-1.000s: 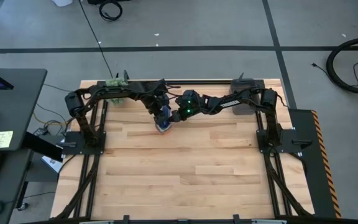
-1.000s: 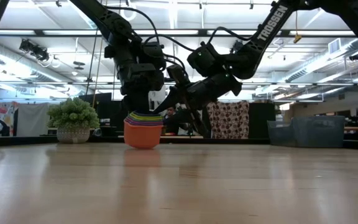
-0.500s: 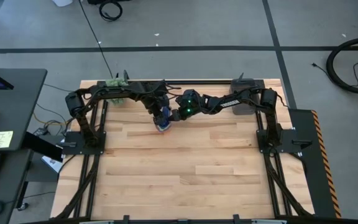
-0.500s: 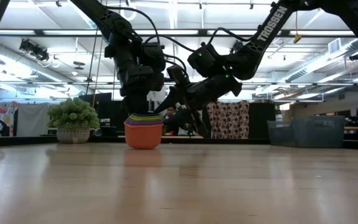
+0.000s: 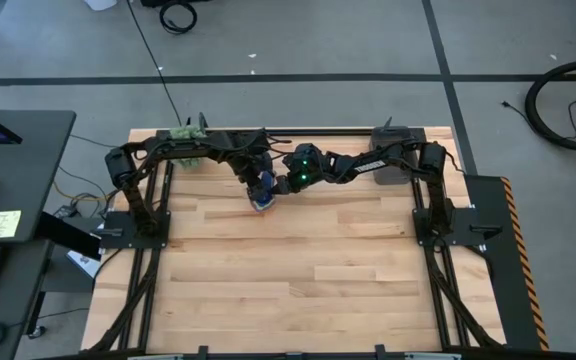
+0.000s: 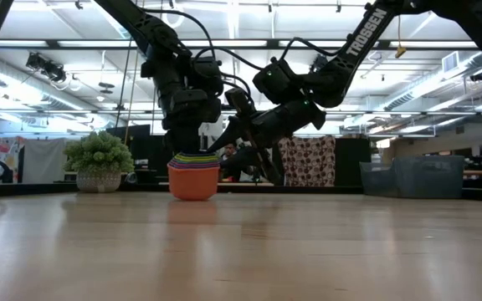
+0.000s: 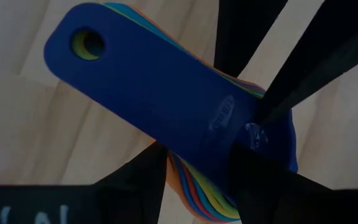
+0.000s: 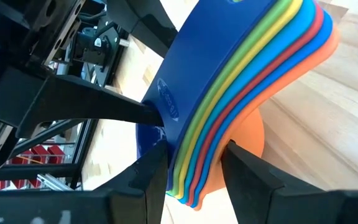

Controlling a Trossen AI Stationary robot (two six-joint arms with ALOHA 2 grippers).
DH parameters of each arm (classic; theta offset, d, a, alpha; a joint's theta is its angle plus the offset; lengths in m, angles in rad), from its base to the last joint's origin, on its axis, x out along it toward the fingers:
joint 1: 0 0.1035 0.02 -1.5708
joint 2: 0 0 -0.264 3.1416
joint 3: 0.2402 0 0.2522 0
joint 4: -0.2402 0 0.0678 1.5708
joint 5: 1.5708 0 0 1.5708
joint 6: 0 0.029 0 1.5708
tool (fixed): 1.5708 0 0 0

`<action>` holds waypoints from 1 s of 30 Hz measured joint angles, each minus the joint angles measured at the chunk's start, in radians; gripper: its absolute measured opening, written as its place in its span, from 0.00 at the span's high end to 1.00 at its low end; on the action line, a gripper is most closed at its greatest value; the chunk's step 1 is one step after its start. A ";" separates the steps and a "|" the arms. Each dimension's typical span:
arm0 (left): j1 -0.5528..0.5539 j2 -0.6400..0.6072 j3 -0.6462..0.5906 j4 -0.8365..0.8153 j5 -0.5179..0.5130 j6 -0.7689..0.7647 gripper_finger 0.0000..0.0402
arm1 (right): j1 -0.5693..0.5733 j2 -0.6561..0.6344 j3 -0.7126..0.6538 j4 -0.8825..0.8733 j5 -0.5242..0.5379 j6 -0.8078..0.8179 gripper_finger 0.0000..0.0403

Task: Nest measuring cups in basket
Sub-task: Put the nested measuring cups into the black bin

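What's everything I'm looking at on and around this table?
Measuring cups: one nested stack, orange outermost, dark blue on top; far middle of the table.
Basket: one, dark grey; far right corner.
Plant: one, green, in a pale pot; far left corner.
Table: one, light wood.
Desk: one, dark; left of the table.
Left gripper: above the stack, one finger down in the top cup.
Right gripper: its fingers either side of the stacked handles.
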 joint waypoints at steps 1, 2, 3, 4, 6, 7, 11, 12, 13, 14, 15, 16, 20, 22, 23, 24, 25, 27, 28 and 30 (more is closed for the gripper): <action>0.000 0.000 0.000 0.000 0.000 0.006 0.60 | 0.000 0.000 0.000 0.000 0.000 0.000 0.62; 0.000 0.000 0.000 0.000 0.000 0.009 0.60 | 0.000 0.000 0.000 0.000 0.000 0.000 0.62; 0.000 0.000 0.000 0.000 -0.003 0.009 0.60 | 0.000 0.000 0.000 0.000 0.000 0.000 0.62; 0.000 0.000 0.000 0.001 -0.008 0.008 0.60 | 0.000 0.000 0.000 0.000 0.000 0.001 0.62; 0.004 0.001 0.012 -0.017 -0.012 0.004 0.60 | 0.000 0.000 0.000 0.000 0.000 0.004 0.62; 0.005 0.001 0.019 -0.024 -0.013 -0.006 0.60 | 0.000 0.000 0.000 -0.002 0.000 0.005 0.62; 0.010 0.001 0.058 -0.048 -0.015 -0.013 0.60 | -0.001 -0.001 0.000 -0.017 -0.004 0.007 0.62; 0.011 0.001 0.069 -0.049 -0.015 -0.012 0.60 | -0.001 -0.001 0.000 -0.021 -0.004 0.008 0.62; 0.011 0.001 0.079 -0.045 -0.015 -0.014 0.60 | -0.001 -0.001 0.000 -0.022 -0.005 0.008 0.62; 0.011 0.001 0.088 -0.045 -0.015 -0.015 0.60 | -0.001 -0.001 0.000 -0.023 -0.007 0.008 0.62; 0.011 0.001 0.097 -0.048 -0.015 -0.014 0.60 | 0.000 -0.001 0.000 -0.024 -0.009 0.008 0.62; 0.012 0.001 0.107 -0.051 -0.016 -0.014 0.60 | 0.000 -0.001 0.000 -0.025 -0.011 0.008 0.62; 0.012 0.001 0.147 -0.080 -0.038 -0.002 0.60 | 0.000 -0.001 0.000 -0.025 -0.011 0.008 0.62; 0.011 0.001 0.162 -0.110 -0.061 0.023 0.60 | 0.000 -0.001 0.000 -0.025 -0.011 0.008 0.62; 0.012 0.001 0.170 -0.126 -0.075 0.030 0.60 | 0.000 -0.001 0.000 -0.025 -0.011 0.008 0.62; 0.014 0.001 0.177 -0.146 -0.090 0.031 0.60 | 0.000 -0.001 0.000 -0.025 -0.011 0.008 0.62; 0.017 0.001 0.184 -0.162 -0.101 0.031 0.60 | -0.001 -0.001 0.000 -0.025 -0.011 0.008 0.62; 0.025 0.001 0.195 -0.192 -0.119 0.035 0.60 | -0.002 -0.001 0.000 -0.025 -0.011 0.009 0.62; 0.031 0.001 0.198 -0.205 -0.124 0.037 0.60 | -0.003 -0.001 0.000 -0.025 -0.013 0.010 0.62; 0.046 0.001 0.207 -0.234 -0.126 0.037 0.60 | -0.009 -0.001 0.000 -0.027 -0.032 0.010 0.62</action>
